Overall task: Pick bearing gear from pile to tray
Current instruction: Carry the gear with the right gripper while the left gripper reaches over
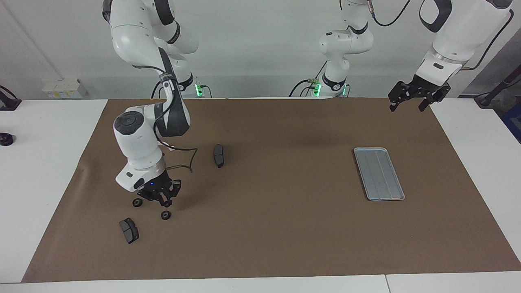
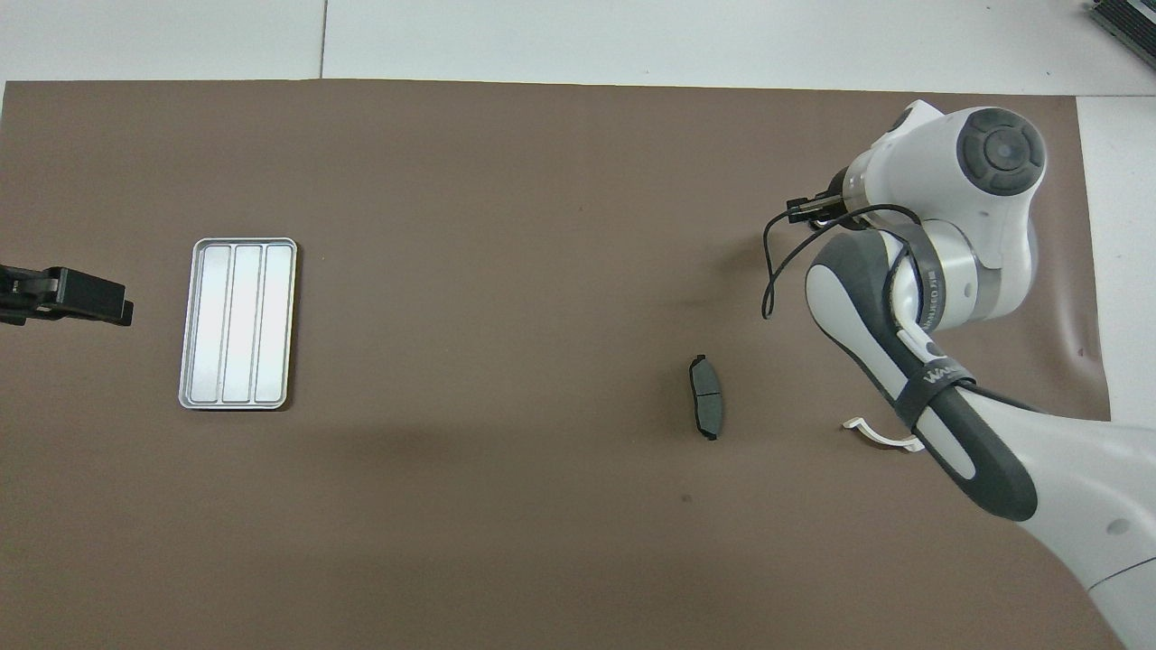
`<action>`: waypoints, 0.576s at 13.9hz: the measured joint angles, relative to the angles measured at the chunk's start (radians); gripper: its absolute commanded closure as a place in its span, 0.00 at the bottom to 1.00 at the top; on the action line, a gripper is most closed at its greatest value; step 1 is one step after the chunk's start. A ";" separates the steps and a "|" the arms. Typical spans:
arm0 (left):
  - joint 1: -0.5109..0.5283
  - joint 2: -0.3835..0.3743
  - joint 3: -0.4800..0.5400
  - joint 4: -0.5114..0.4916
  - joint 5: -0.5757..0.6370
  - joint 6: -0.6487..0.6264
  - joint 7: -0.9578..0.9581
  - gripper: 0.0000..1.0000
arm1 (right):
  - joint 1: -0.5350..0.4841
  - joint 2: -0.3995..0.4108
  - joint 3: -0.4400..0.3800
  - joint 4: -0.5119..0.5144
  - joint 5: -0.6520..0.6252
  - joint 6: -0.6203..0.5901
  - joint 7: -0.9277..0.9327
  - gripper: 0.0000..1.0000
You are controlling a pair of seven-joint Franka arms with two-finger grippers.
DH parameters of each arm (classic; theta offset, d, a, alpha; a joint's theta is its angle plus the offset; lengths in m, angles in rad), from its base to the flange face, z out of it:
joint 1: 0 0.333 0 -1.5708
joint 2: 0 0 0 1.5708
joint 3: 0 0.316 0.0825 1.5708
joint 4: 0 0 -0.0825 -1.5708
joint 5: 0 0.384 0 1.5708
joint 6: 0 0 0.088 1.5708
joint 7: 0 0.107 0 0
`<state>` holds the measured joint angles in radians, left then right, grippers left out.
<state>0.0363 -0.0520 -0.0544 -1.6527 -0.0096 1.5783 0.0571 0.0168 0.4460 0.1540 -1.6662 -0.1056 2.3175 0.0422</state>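
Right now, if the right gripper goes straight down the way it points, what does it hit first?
Probably the bare brown mat. The right gripper, shut, points down between a bearing gear and a second gear. Depth is unclear, so it might clip the second gear.

Robot lab indicated: two white arms (image 1: 138,138) mounted at white table (image 1: 44,162) (brown mat (image 1: 276,228) laid over it), bare white wall, trailing cables.
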 measured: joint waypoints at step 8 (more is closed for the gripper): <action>0.000 0.000 0.000 0.000 0.000 0.000 0.000 0.00 | 0.279 0.003 0.004 0.020 -0.002 0.094 0.115 0.93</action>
<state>0.0363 -0.0520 -0.0544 -1.6527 -0.0096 1.5783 0.0571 0.2955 0.4494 0.1585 -1.6464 -0.1080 2.4117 0.1568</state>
